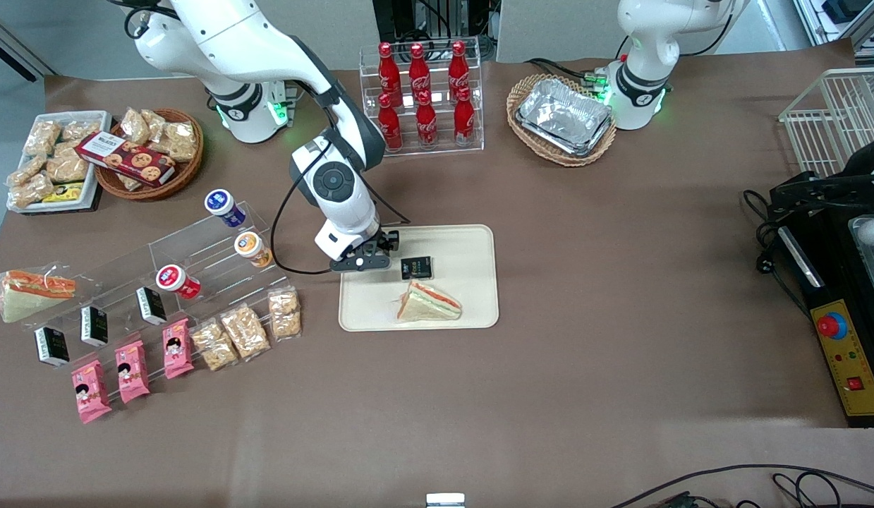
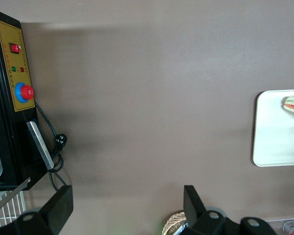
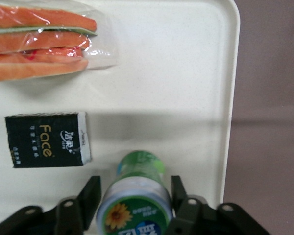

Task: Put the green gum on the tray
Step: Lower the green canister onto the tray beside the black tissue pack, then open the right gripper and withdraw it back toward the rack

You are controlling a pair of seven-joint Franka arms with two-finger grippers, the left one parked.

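Note:
The green gum point(image 3: 139, 169) stands on the cream tray point(image 3: 186, 73), white lid with a flower print toward the wrist camera, near the tray's rim toward the working arm's end. My right gripper point(image 3: 134, 190) straddles it, fingers point(image 3: 90, 196) on both sides with narrow gaps, so it is open. In the front view the gripper point(image 1: 362, 262) hangs low over that edge of the tray point(image 1: 472, 247) and hides the gum.
A wrapped sandwich point(image 1: 428, 302) and a black tissue pack point(image 1: 416, 267) lie on the tray. A clear stepped stand point(image 1: 197, 247) beside the tray holds blue, orange point(image 1: 251, 247) and red point(image 1: 175, 280) gum bottles. A cola rack point(image 1: 422, 95) and a foil-tray basket point(image 1: 563, 116) stand farther from the camera.

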